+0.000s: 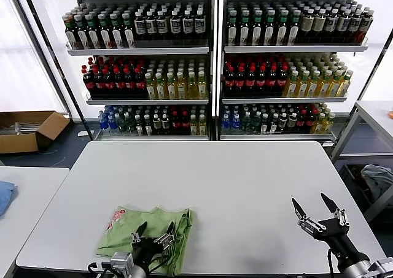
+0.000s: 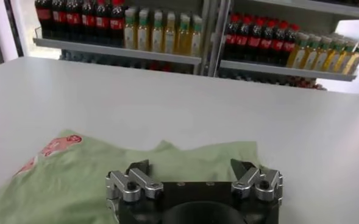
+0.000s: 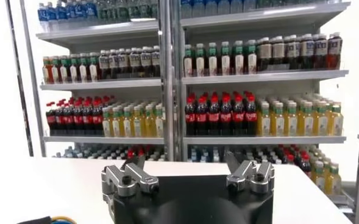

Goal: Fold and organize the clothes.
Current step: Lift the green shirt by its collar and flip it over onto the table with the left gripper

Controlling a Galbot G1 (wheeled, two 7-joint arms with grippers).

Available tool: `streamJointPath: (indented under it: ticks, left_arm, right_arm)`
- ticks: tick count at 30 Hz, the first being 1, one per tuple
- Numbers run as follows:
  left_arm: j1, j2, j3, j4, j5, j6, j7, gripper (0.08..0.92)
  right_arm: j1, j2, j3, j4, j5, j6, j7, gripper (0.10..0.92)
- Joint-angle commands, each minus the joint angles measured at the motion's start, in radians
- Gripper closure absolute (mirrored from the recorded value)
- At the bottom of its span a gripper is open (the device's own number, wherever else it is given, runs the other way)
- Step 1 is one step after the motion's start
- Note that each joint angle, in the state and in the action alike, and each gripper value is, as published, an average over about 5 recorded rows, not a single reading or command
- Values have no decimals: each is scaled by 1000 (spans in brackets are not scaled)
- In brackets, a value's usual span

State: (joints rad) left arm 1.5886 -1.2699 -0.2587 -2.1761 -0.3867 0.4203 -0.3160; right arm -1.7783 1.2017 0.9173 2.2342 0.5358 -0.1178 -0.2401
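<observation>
**Folded shirt at the near edge, both grippers spread wide**

While the light green shirt (image 1: pixel 147 231) lies in a folded bundle on the white worktop (image 1: pixel 233 180), neither gripper holds anything. The shirt sits close to the near edge, toward the robot's left, with a red-and-white logo (image 1: pixel 118 215) showing at its left corner. The left gripper (image 1: pixel 153 230) hangs right over the shirt's near part, its two fingers set apart with only green cloth visible between them; the left wrist view shows the same spread fingers (image 2: pixel 138 172) above the cloth, but whether the tips touch it cannot be told. The right gripper (image 1: pixel 314 209) stands well apart from the shirt, above bare worktop near the right front corner, its fingers likewise open and pointing about level, away from the robot.

Behind the worktop, tall shelves (image 1: pixel 212 48) carry rows of bottles in dark, red, yellow and green. A cardboard box (image 1: pixel 27 131) rests on the floor at the far left. On a second table to the left, a bit of blue cloth (image 1: pixel 5 195) shows at the edge of the head view.
</observation>
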Motion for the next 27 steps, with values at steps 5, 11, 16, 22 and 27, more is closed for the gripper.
streamJointPath:
  ticks: [5, 11, 16, 22, 27]
  left_arm:
    - [18, -21, 49, 24, 95, -29, 19, 177]
    - [12, -28, 65, 69, 112, -33, 23, 177]
    - [11, -25, 61, 61, 108, -30, 23, 177]
    - [24, -2, 7, -58, 71, -18, 19, 177]
    - [26, 42, -139, -157, -29, 19, 24, 177]
  right_arm:
    - [11, 1, -8, -7, -2, 0, 0, 203]
    - [16, 0, -7, -9, -1, -1, 1, 203]
    - [17, -1, -2, -8, 3, 0, 1, 203]
    - [14, -3, 5, -5, 10, 0, 1, 203]
    - [14, -5, 7, -2, 14, 0, 1, 203]
